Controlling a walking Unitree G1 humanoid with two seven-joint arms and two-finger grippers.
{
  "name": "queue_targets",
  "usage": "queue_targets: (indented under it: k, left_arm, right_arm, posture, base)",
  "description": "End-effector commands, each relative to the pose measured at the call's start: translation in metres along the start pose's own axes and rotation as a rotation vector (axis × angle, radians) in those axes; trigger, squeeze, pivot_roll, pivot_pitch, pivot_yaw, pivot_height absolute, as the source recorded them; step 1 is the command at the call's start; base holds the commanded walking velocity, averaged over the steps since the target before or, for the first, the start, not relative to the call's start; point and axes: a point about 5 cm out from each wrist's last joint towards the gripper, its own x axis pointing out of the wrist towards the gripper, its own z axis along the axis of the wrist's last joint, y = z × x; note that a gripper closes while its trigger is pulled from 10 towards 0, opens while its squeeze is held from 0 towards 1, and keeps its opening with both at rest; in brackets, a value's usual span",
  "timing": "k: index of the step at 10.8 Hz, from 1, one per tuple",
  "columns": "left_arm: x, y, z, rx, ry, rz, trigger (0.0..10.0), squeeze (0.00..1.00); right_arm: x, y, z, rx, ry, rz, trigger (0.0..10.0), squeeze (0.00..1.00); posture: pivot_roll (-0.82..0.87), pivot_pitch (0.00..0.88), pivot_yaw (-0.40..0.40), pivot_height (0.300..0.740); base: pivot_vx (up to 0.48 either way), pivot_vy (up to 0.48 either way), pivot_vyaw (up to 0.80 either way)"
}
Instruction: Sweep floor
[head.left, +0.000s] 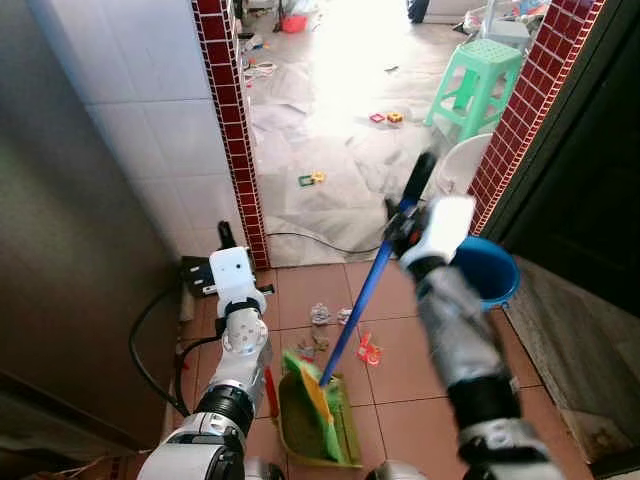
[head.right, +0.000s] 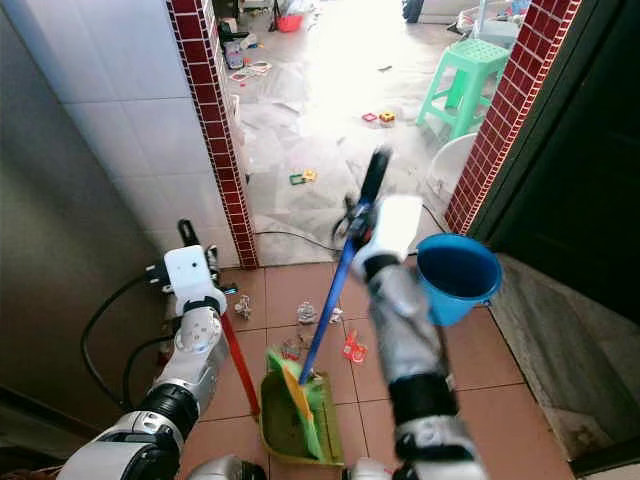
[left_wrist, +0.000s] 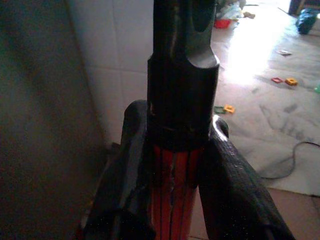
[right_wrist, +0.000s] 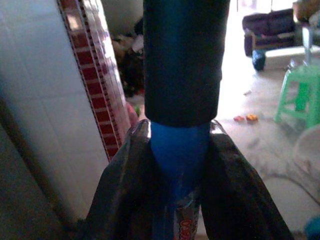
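A tiled floor (head.left: 400, 400) carries a green dustpan (head.left: 315, 410) near the robot's feet, with scraps of litter (head.left: 320, 315) just beyond it. The right gripper (right_wrist: 180, 165) is clenched around a blue broom (head.left: 365, 300) whose bristles touch the dustpan. The left gripper (left_wrist: 175, 175) grasps the dustpan's red handle (head.right: 238, 365).

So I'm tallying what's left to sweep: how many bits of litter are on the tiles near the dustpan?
3 at least: a grey scrap, a red-orange wrapper, and a dark crumpled piece just beyond the dustpan. More may hide behind the broom.
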Motion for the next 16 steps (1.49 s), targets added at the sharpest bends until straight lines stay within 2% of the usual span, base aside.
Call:
queue_targets:
  k: [1, 3, 4, 5, 6, 7, 8, 9, 10, 12, 13, 14, 16]
  left_arm:
    - [0.006, -0.002, 0.012, 0.009, -0.055, 0.006, 10.0, 0.0]
    - [0.007, -0.001, 0.011, 0.012, -0.05, 0.002, 10.0, 0.0]
    - [0.006, -0.002, 0.01, 0.018, -0.05, -0.005, 10.0, 0.0]
    - [0.006, -0.002, 0.01, 0.024, -0.051, -0.006, 10.0, 0.0]
    - [0.007, -0.003, 0.011, 0.039, -0.056, -0.02, 10.0, 0.0]
    - [0.007, -0.003, 0.01, 0.049, -0.053, -0.041, 10.0, 0.0]
    - [0.006, -0.006, 0.01, 0.068, -0.066, -0.115, 10.0, 0.0]
    - [0.005, -0.007, 0.005, 0.072, -0.027, -0.16, 10.0, 0.0]
    - [0.003, -0.009, 0.002, 0.034, -0.006, -0.255, 10.0, 0.0]
    - [0.001, -0.011, -0.003, 0.026, 0.031, -0.322, 10.0, 0.0]
    - [-0.002, -0.013, -0.004, 0.021, 0.033, -0.353, 10.0, 0.0]
    - [-0.003, -0.014, -0.004, 0.024, 0.024, -0.359, 10.0, 0.0]
    - [-0.003, -0.017, -0.002, 0.011, 0.025, -0.38, 10.0, 0.0]
  right_arm:
    - [0.01, 0.007, 0.028, 0.0, -0.102, 0.047, 10.0, 0.0]
    - [0.02, 0.015, 0.056, 0.023, -0.167, 0.107, 10.0, 0.0]
    - [0.027, 0.022, 0.082, 0.029, -0.221, 0.165, 10.0, 0.0]
    - [0.03, 0.022, 0.095, 0.008, -0.259, 0.19, 10.0, 0.0]
    - [0.032, 0.02, 0.108, -0.051, -0.307, 0.201, 10.0, 0.0]
    - [0.033, 0.013, 0.111, -0.108, -0.319, 0.178, 10.0, 0.0]
    - [0.032, 0.001, 0.102, -0.178, -0.296, 0.126, 10.0, 0.0]
    - [0.03, -0.005, 0.091, -0.25, -0.279, 0.105, 10.0, 0.0]
    - [0.023, -0.012, 0.062, -0.319, -0.208, 0.085, 10.0, 0.0]
    - [0.012, -0.014, 0.025, -0.319, -0.102, 0.058, 10.0, 0.0]
    - [0.005, -0.014, 0.008, -0.28, -0.038, 0.035, 10.0, 0.0]
    - [0.004, -0.011, 0.002, -0.247, -0.015, 0.032, 10.0, 0.0]
    - [0.008, -0.004, 0.003, -0.058, -0.014, 0.051, 10.0, 0.0]
  posture:
    - [-0.12, 0.0, 0.049, 0.74]
    - [-0.12, 0.0, 0.053, 0.74]
    - [-0.12, 0.0, 0.055, 0.74]
    - [-0.12, 0.0, 0.056, 0.74]
    - [-0.12, 0.0, 0.055, 0.74]
    - [-0.12, 0.0, 0.054, 0.74]
    - [-0.12, 0.0, 0.054, 0.74]
    - [-0.12, 0.0, 0.054, 0.74]
    - [-0.11, 0.0, 0.056, 0.74]
    - [-0.1, 0.0, 0.057, 0.74]
    - [-0.11, 0.0, 0.057, 0.74]
    - [-0.11, 0.0, 0.057, 0.74]
    - [-0.11, 0.0, 0.06, 0.74]
  base:
    - [0.0, 0.0, 0.0]
    - [0.0, 0.0, 0.0]
    - [0.0, 0.0, 0.0]
    - [0.0, 0.0, 0.0]
    - [0.0, 0.0, 0.0]
    - [0.0, 0.0, 0.0]
    - [0.0, 0.0, 0.0]
    - [0.0, 0.0, 0.0]
    - [0.0, 0.0, 0.0]
    - [0.0, 0.0, 0.0]
    - [0.0, 0.0, 0.0]
    - [0.0, 0.0, 0.0]
    - [0.0, 0.0, 0.0]
